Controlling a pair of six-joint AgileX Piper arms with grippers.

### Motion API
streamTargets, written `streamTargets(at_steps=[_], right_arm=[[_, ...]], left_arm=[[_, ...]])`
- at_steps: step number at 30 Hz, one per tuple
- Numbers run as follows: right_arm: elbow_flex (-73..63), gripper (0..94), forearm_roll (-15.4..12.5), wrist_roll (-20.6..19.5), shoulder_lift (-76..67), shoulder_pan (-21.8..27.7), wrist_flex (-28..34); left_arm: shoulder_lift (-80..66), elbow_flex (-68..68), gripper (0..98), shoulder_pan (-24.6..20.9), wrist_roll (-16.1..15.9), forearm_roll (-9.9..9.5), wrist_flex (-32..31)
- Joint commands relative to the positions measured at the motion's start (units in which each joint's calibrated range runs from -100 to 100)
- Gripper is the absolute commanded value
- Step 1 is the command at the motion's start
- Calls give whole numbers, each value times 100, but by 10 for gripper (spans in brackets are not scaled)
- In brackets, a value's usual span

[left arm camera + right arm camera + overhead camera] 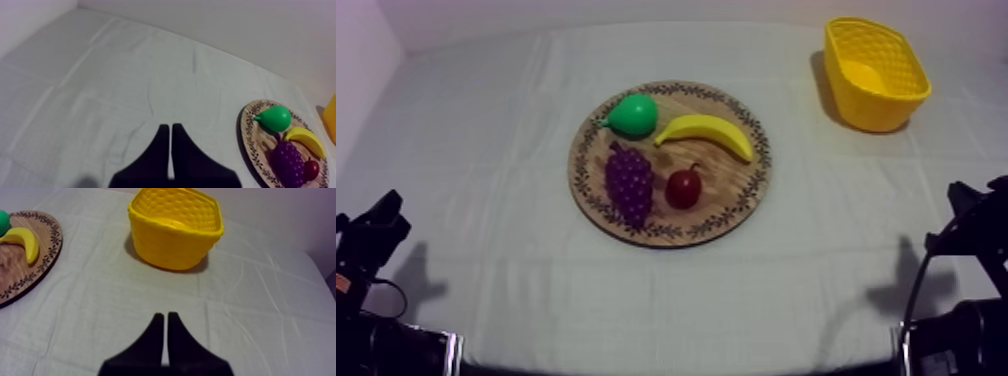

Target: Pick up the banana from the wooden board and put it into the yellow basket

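A yellow banana (706,132) lies on the round wooden board (736,205) at the table's middle, beside a green pear (633,116), purple grapes (629,183) and a small red fruit (684,187). The yellow basket (874,72) stands at the far right, with nothing visible inside. My left gripper (381,220) rests low at the left edge. In the left wrist view its fingers (171,131) lie together as a narrow wedge over bare cloth, the board (249,140) off to one side. My right gripper (165,319) is shut too, pointing toward the basket (175,228).
Grey-white cloth covers the table, with open cloth all around the board and between board and basket. Walls rise behind the far edge and at the left. The banana (22,240) and board rim (47,253) lie beside the basket in the right wrist view.
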Motion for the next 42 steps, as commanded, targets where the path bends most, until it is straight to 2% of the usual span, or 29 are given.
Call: streamTargets(at_steps=[1, 8, 11, 21, 34, 36, 42], right_arm=[[-9, 3, -1, -492, -1, -757, 201], [-52, 4, 6, -601, -1, -682, 344], [-20, 4, 4, -645, -1, -663, 224], [1, 4, 0, -98, -1, -605, 131], [2, 4, -1, -61, -1, -597, 129], [2, 4, -1, -237, -1, -592, 129], [2, 3, -1, -1096, -1, -555, 143]], left_arm=[[-3, 2, 1, 2, 2, 0, 0], [-3, 2, 1, 2, 2, 0, 0], [-3, 2, 1, 2, 2, 0, 0], [-3, 2, 1, 2, 3, 0, 0], [-3, 2, 1, 2, 2, 0, 0], [-3, 2, 1, 2, 2, 0, 0], [-3, 2, 1, 2, 2, 0, 0]])
